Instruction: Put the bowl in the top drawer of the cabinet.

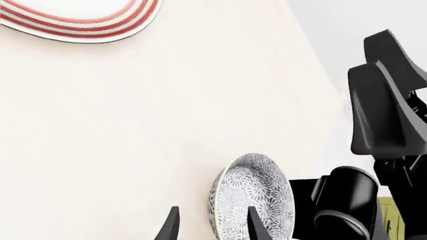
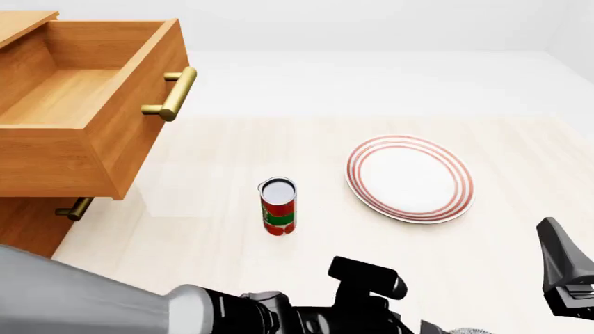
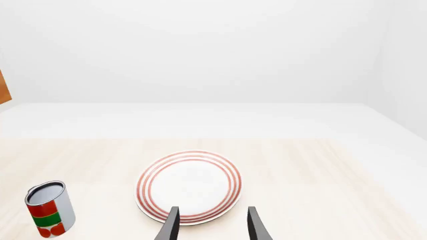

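in the front view, a light wooden cabinet (image 2: 33,223) fills the upper left of the frame, its top drawer (image 2: 88,104) pulled wide open with a brass bar handle on its front and nothing visible inside. on the pale counter (image 2: 204,229), a red and green can (image 2: 277,207) stands upright near the centre, and a flat white plate (image 2: 410,178) with red rings lies to its right, well apart. the left arm stretches across the bottom edge. the left wrist view shows the speckled blue-grey bowl (image 1: 253,197) at the lower middle, just past the left claw (image 1: 212,227), whose fingers stand apart and hold nothing. the right claw (image 3: 212,225) is likewise parted and empty, off to the right of the plate.
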`<state>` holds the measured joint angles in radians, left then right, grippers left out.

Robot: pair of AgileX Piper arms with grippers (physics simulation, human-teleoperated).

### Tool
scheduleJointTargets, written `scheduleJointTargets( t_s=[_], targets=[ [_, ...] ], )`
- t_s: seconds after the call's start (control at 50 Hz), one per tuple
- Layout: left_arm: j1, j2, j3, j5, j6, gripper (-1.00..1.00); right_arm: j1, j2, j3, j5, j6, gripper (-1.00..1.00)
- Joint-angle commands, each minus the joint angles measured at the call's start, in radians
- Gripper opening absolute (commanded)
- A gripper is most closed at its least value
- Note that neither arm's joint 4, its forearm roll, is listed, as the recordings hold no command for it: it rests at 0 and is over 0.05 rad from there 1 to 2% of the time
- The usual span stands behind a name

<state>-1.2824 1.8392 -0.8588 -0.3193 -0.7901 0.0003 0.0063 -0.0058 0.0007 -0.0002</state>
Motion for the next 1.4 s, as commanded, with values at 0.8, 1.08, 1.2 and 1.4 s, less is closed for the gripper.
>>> scheduleJointTargets(
  t_s=[0.8,1.08,1.2,1.4],
  targets=[
    [-0.040,0.158,-0.044,-0.071,-0.097,1.00,0.000,0.000,0.000,0.000,0.000,1.00],
    [-0.031,0.169,-0.054,-0.075,-0.097,-1.00,0.000,0.000,0.000,0.000,0.000,1.00],
    [-0.015,0.151,-0.056,-0.050,-0.073,-1.00,0.000,0.000,0.000,0.000,0.000,1.00],
    [0.019,0.081,-0.038,-0.010,-0.051,-1.00,0.000,0.000,0.000,0.000,0.000,1.00]
  ],
)
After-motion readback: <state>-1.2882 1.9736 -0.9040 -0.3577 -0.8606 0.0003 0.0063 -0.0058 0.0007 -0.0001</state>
